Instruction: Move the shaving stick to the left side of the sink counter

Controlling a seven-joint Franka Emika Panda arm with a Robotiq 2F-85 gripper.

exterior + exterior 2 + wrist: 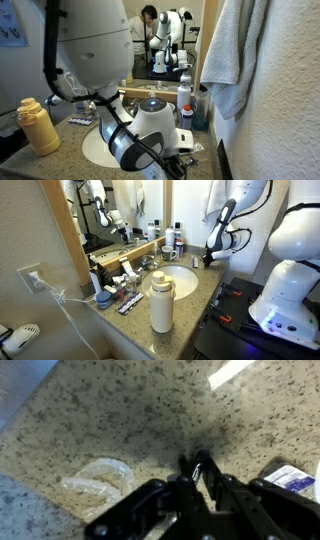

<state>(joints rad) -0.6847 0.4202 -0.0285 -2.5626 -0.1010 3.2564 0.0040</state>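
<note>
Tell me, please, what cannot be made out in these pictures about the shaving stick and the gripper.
Wrist view: the shaving stick is a blurred dark sliver between the jaws; whether they grip it is unclear.
In an exterior view, the gripper is too small to show its jaws.
In an exterior view, the robot arm hides the gripper and most of the basin.

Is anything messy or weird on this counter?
A clear plastic dental aligner lies loose on the sink counter, near the pincer, which is still closing on the shaving stick. It looks like a bathroom thing rather than litter. Nothing looks spilled or broken.
</note>
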